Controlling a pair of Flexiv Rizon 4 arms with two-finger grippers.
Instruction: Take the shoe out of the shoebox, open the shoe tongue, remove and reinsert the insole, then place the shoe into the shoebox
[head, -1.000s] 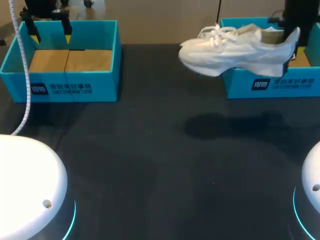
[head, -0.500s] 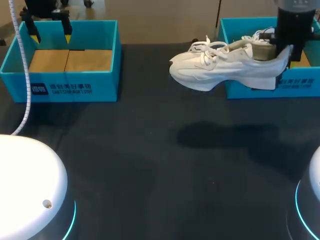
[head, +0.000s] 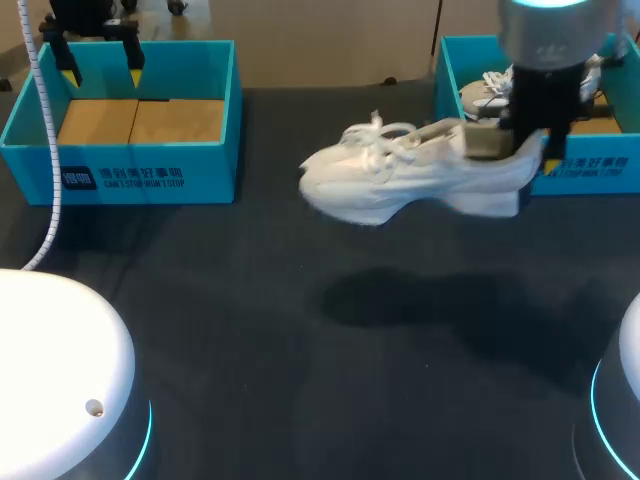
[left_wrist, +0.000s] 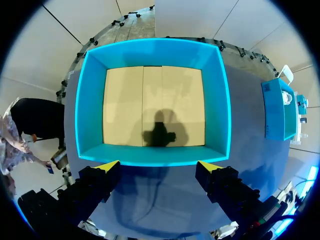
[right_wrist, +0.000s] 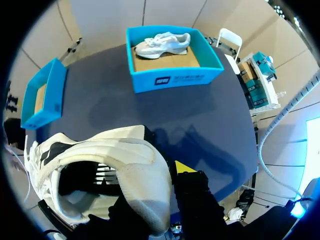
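A white lace-up shoe (head: 400, 182) hangs in the air over the dark table, toe pointing left. My right gripper (head: 522, 150) is shut on its heel collar. In the right wrist view the heel (right_wrist: 142, 187) fills the space between the fingers, and only one yellow fingertip (right_wrist: 185, 167) shows. A second white shoe (head: 490, 90) lies in the blue shoebox (head: 580, 165) at the back right, also seen ahead of the right gripper as the shoebox (right_wrist: 172, 77). My left gripper (head: 100, 58) stands open over the empty blue box (left_wrist: 152, 155), holding nothing.
The left blue box (head: 130, 175) with a cardboard floor stands at the back left. The shoe's shadow falls on the dark table (head: 300, 380) below it. White robot bases sit at both front corners. A white cable (head: 45, 200) hangs along the left side.
My right arm has carried the shoe left and forward, away from the right shoebox and out over the table's middle. The left arm has not moved.
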